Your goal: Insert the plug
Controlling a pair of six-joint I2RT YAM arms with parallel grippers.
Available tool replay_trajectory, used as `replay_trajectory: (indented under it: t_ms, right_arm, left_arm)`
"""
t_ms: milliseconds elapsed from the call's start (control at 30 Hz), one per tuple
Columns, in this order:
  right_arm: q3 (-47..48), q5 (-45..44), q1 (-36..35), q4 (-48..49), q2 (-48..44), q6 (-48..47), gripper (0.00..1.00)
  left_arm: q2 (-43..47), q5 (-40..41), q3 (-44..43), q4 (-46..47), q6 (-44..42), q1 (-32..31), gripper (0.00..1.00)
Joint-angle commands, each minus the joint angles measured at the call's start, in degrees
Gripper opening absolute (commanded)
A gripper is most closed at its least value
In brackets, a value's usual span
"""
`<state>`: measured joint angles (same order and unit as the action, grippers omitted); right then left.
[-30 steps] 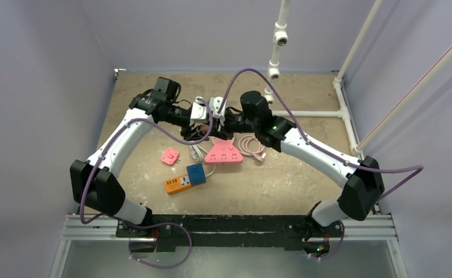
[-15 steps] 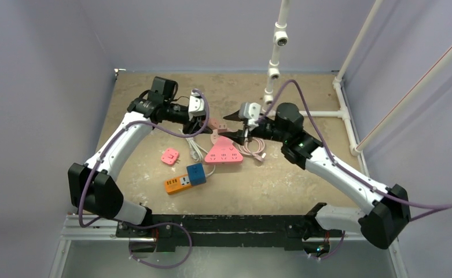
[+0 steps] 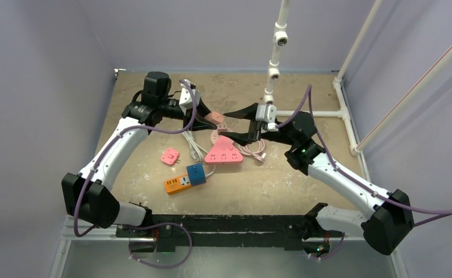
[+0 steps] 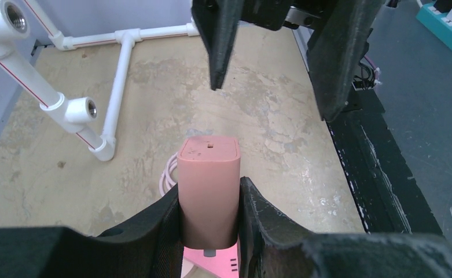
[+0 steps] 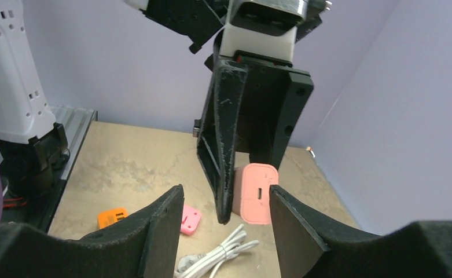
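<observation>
1. My left gripper (image 4: pixel 210 192) is clamped on the pink plug (image 4: pixel 208 168), one finger on each long side. The slotted end face points away from my wrist.
2. My right gripper (image 3: pixel 236 126) holds nothing. Its jaws stand apart, just in front of the plug and facing it, not touching.
3. The plug hangs in the air above the far corner of the pink triangular power strip (image 3: pixel 223 153), which lies flat on the table (image 3: pixel 269 179).
4. Step in hand, as I judge it: the plug is gripped and lifted but not yet seated in any socket.
5. The next move calls for closing my right gripper on the plug and then opening my left to hand it over. The strip looks light and may slide, so my left gripper could then steady it.
6. Nearby are a white cable (image 3: pixel 195 152) at the strip's left, a coiled pink cable (image 3: pixel 251 146) at its right, a small pink socket block (image 3: pixel 169 156) and an orange-and-blue strip (image 3: pixel 186 178).
7. In the way: the two cables hem the strip.
</observation>
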<state>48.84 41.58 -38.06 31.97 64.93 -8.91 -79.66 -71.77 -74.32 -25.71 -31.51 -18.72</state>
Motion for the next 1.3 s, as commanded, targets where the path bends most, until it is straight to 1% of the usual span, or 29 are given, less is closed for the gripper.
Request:
replay_trajectory:
  t_ms: [0,67,200,400,500,633,733,767,933,1067,1133,1267]
  right_arm:
    - [-0.44,-1.08,1.14,7.45,0.68,5.36,0.59]
    - [-0.26,-0.80,1.21,8.18,1.46,6.03,0.60]
    - [0.00,0.61,1.15,9.19,3.42,7.02,0.61]
    - [1.09,0.84,1.17,9.72,5.51,7.55,0.59]
    - [1.63,0.23,1.16,10.06,6.61,7.92,0.56]
    - [2.01,0.86,1.17,11.88,7.43,8.42,0.50]
    - [2.20,2.27,1.19,13.44,8.04,11.01,0.42]
    - [2.29,2.71,1.18,13.66,8.19,11.28,0.41]
    - [1.93,3.63,1.38,14.30,6.98,11.88,0.40]
    - [2.02,3.95,1.37,15.02,6.44,12.54,0.40]
    - [2.01,4.55,1.38,16.15,6.71,13.37,0.39]
    - [2.15,6.21,1.41,16.91,8.55,14.22,0.28]
  left_arm:
    - [2.93,-3.95,0.52,1.76,-1.28,0.15,0.00]
    - [3.18,-3.74,0.43,1.20,-2.70,0.02,0.00]
    - [3.54,-3.47,0.29,1.02,-4.15,-0.15,0.00]
    - [3.97,-3.30,0.18,1.65,-4.96,-0.92,0.00]
    - [4.06,-3.41,0.02,2.00,-5.07,-1.18,0.00]
    - [4.87,-2.83,0.80,0.99,-7.31,-1.54,0.00]
    - [5.04,-2.14,0.87,-0.70,-9.97,-1.67,0.00]
    - [5.04,-1.93,0.91,-1.49,-10.92,-1.67,0.00]
    - [4.94,-0.86,1.02,-4.15,-14.44,-1.75,0.00]
    - [4.70,-0.78,1.01,-3.87,-14.34,-1.76,0.00]
    - [4.52,-0.77,1.02,-2.67,-12.87,-1.89,0.00]
    - [4.63,-0.74,1.15,1.30,-8.20,-2.02,0.00]
